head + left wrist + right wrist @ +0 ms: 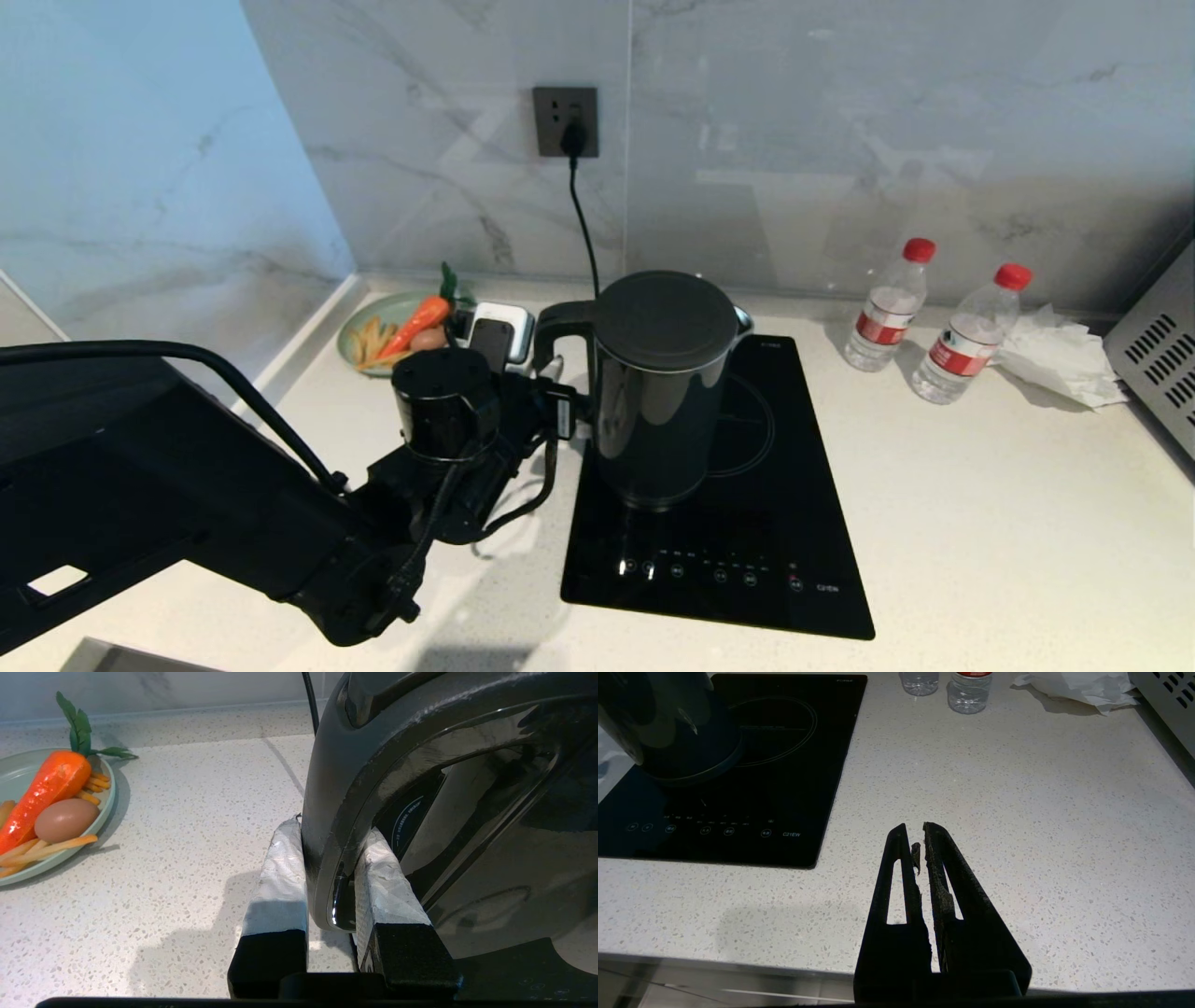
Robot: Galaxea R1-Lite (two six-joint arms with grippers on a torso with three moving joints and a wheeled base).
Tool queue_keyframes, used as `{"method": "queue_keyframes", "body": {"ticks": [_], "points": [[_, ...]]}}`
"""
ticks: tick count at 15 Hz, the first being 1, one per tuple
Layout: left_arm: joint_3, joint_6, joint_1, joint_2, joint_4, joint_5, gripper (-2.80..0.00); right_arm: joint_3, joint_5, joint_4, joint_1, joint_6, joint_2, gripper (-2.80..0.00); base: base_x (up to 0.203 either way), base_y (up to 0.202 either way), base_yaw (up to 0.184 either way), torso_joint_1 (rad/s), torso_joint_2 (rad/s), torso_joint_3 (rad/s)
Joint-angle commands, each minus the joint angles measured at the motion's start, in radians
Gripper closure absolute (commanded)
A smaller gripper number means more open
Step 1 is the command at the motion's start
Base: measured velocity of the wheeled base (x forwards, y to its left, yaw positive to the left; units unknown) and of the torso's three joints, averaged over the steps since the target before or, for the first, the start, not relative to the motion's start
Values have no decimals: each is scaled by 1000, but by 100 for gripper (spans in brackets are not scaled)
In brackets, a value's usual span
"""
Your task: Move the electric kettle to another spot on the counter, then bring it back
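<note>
The electric kettle (663, 392), a tall glossy black jug with a flat lid, is over the left part of the black glass cooktop (747, 551). I cannot tell whether its base rests on the glass or hangs just above it. My left gripper (563, 411) reaches in from the left and is shut on the kettle's loop handle (327, 793). Its taped fingers (280, 877) press the handle from both sides. The white speckled counter (980, 523) lies all around. My right gripper (914, 828) hovers shut and empty over the counter (1017, 812) near its front edge, out of the head view.
A green plate (359, 327) with a toy carrot, an egg and fries sits at the back left. Two water bottles (885, 308) (966, 338), crumpled paper (1055, 359) and a metal appliance (1158, 345) stand at the back right. A cord hangs from the wall socket (566, 121).
</note>
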Motion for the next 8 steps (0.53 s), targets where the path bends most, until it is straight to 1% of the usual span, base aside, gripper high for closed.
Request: {"method": "queue_keyframes", "body": {"ticks": [1,3,8], "points": [[0,2,2,2,-6,9,0,0,0,0,0,0,0,0,0,0,0,0,0,0],[-6,8,4,15,-6,75,0,1,0,0,0,0,0,0,0,0,0,0,0,0],[10,12,7,10,-6,163,0,0,0,0,0,0,0,0,0,0,0,0,0,0]]}}
